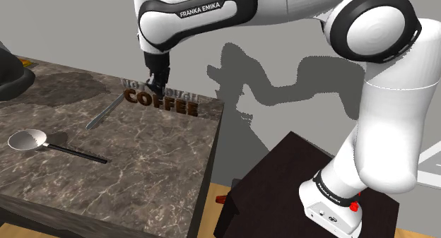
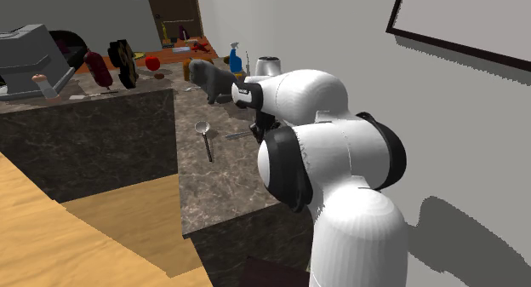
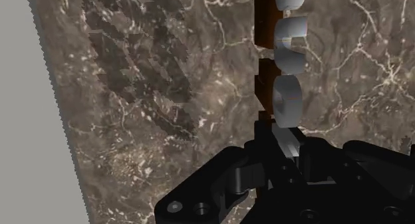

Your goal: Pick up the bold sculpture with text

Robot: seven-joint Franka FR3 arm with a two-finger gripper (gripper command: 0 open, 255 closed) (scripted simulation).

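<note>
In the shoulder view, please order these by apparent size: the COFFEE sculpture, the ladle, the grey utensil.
1. COFFEE sculpture, bulkiest.
2. Ladle, longer but thin; it lies nearer the camera, so these two are unsure.
3. Grey utensil, clearly smallest.

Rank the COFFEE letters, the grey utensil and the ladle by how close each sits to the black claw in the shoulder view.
1. COFFEE sculpture, directly beneath the gripper.
2. Grey utensil, a little toward the shoulder view's left.
3. Ladle, farthest left, nearer the camera.
</note>
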